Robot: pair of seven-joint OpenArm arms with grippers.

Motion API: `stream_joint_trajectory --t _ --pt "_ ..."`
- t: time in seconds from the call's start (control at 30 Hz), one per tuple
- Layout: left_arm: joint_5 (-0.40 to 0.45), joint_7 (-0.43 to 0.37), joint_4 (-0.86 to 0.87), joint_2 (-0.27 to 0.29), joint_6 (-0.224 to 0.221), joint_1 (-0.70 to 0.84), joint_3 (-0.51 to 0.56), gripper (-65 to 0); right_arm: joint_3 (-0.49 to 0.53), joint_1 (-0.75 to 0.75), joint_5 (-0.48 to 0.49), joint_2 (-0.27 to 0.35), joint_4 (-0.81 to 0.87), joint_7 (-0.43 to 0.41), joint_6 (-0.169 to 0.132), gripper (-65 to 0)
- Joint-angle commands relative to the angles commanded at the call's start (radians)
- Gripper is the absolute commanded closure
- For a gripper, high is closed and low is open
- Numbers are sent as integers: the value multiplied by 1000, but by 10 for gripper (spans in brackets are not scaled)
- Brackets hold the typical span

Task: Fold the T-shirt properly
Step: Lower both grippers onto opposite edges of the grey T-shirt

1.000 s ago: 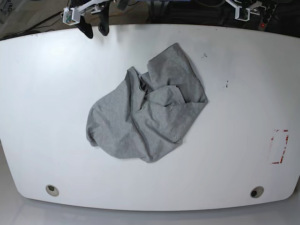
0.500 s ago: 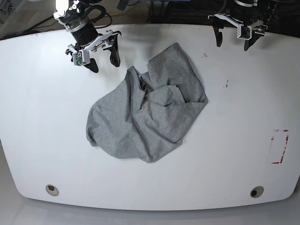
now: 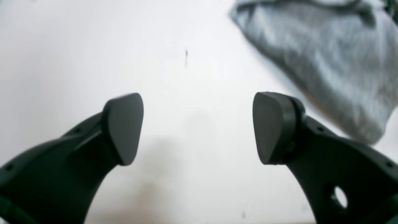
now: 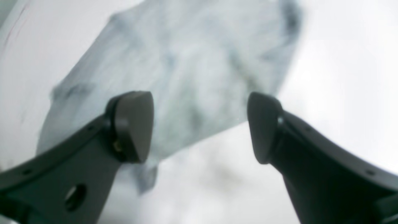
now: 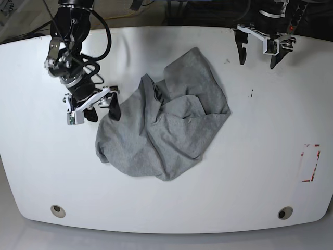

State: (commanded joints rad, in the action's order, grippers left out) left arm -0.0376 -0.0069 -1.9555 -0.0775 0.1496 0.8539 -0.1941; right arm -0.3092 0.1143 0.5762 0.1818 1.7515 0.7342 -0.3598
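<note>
Counter (image 5: 47, 172): white, glossy, rounded corners, fills most of the base view. Two round grommet holes near the front edge, one left (image 5: 58, 211), one right (image 5: 284, 213). Red-outlined rectangle (image 5: 310, 162) marked near the right edge. Small dark specks right of centre (image 5: 252, 94) and near the far edge (image 5: 227, 61). Behind the far edge it's dark, with cables and arm mounts; not much else readable. Pale floor shows below the front edge.

T-shirt (image 5: 166, 125): grey, crumpled in a heap mid-counter, slightly left of centre. Overlapping layers, several creases, one lobe reaching toward the far edge, a rounded bulge at front-left. Not flat, not folded.

Right gripper (image 5: 101, 111): low over the counter at the shirt's left edge, jaws wide. One finger sits at the cloth border, the other just off it over bare counter. Can't tell if it touches the fabric. Right wrist view is blurred: shirt (image 4: 174, 71) fills the space beyond the spread fingers, white counter to the right, nothing held.

Left gripper (image 5: 257, 53): near the far edge, right of the shirt and apart from it, jaws wide, pointing down. Left wrist view: bare counter (image 3: 62, 46) between the pads, faint shadow under them, a speck (image 3: 186, 55) ahead, shirt edge (image 3: 326, 62) off to the upper right. Nothing held.
</note>
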Motion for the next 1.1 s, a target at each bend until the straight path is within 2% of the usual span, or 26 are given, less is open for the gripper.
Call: stream_joint_trajectory --t 0.1,0.33,0.53,0.73,0.97,1.03,1.1 --pt "0 0 2 -11 0 0 5 -511 0 -72 25 38 -110 0 0 -460" --pt "0 0 5 -15 0 -23 57 -511 -2 -250 38 86 -381 0 0 -455" --pt "2 0 28 -15 0 -51 80 -511 0 -368 34 89 -580 -2 0 -453" --pt "2 0 29 -15 0 -64 89 -511 2 -422 31 77 -680 -6 0 -453" --pt "2 0 29 -15 0 -86 144 -511 3 -434 31 63 -783 -107 2 -449" --pt "2 3 29 -15 0 -95 167 -511 3 -434 31 61 -784 -107 2 -414" --pt "2 51 31 -15 0 -107 192 -511 3 -434 31 61 -783 -107 2 -323"
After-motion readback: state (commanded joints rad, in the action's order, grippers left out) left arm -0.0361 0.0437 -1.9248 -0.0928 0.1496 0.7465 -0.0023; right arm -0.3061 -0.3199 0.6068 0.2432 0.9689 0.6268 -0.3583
